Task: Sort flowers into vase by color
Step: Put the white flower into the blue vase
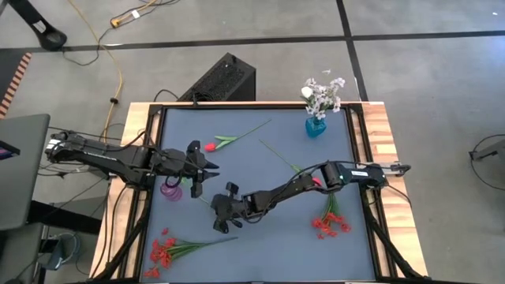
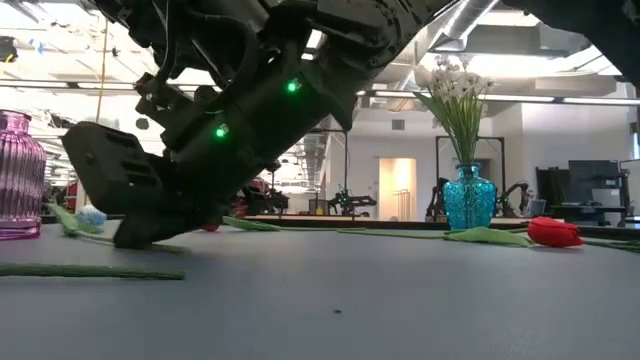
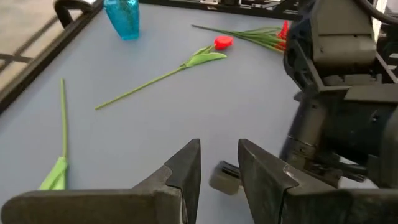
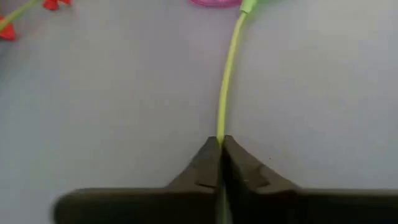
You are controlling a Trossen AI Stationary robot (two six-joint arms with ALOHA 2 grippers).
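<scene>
A flower with a thin green stem lies on the grey table, running toward the pink vase. A pale bud shows beside that vase. My right gripper is low over the table's middle and shut on this stem. My left gripper hovers open above the pink vase's right side, with nothing between its fingers. Two red tulips lie on the table farther back. A blue vase with white blossoms stands at the far right. My right gripper pinches the green stem between its two fingertips. The fingers slant down from the table's right side and lie in line with the stem. The stem runs straight on from the tips toward the pink vase and seems to rest on the table.
Red blossom clusters lie at the near left and near right. A long green stem lies close to the near edge. My right arm stretches across the table's middle, over one tulip's stem. A wooden rim frames the table.
</scene>
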